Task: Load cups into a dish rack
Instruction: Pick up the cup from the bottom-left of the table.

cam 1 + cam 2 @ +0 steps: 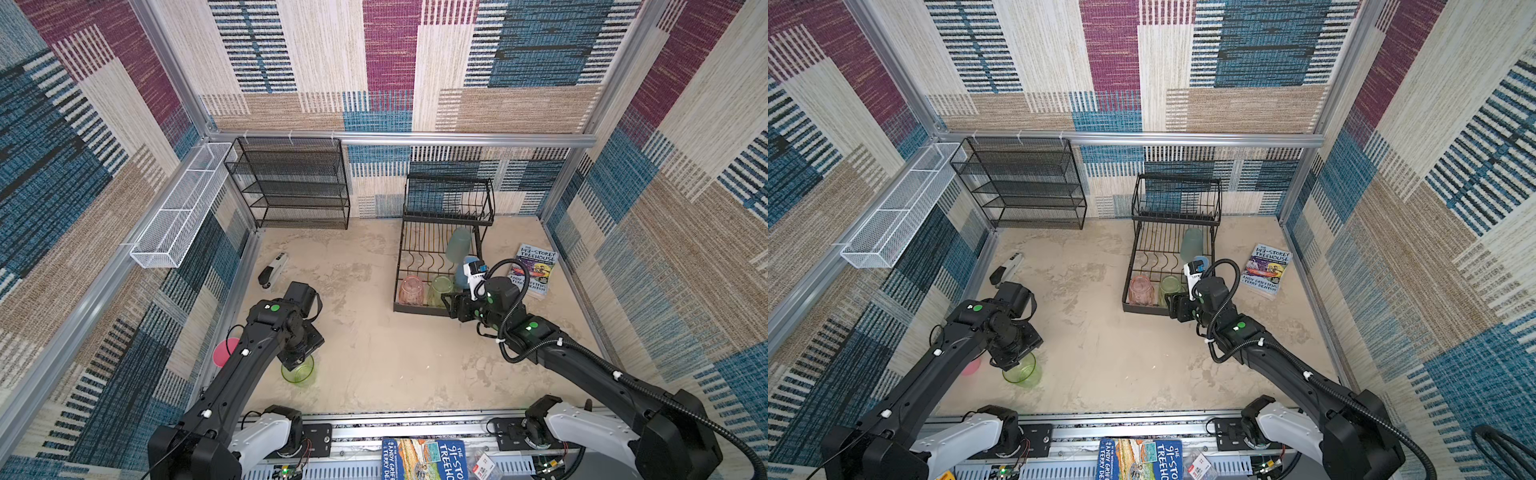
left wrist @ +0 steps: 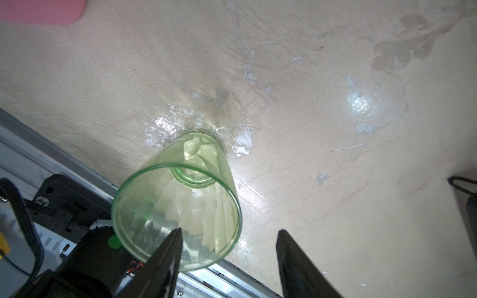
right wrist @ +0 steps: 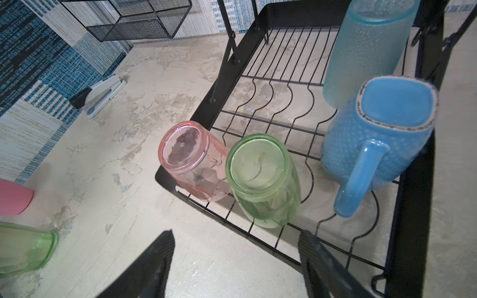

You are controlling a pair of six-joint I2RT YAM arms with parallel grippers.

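A green tumbler [image 1: 298, 371] [image 2: 178, 203] stands upright on the table at front left. My left gripper [image 2: 229, 232] is open over its rim, one finger inside the mouth and one outside. An opaque pink cup [image 1: 224, 351] lies just left of it. The black dish rack [image 1: 419, 309] [image 3: 413, 206] holds, mouth down in its lower tray, a peach-pink cup [image 3: 191, 160], a second green tumbler [image 3: 260, 178], a light-blue mug [image 3: 382, 134] and a tall teal cup [image 3: 366, 43]. My right gripper [image 3: 236, 234] hangs open and empty at the rack's front edge.
A stapler [image 1: 273, 269] lies at the left of the table. A book [image 1: 534, 270] lies right of the rack. A black mesh shelf unit [image 1: 291, 183] hangs on the back wall, and a white mesh basket [image 1: 183, 208] hangs on the left wall.
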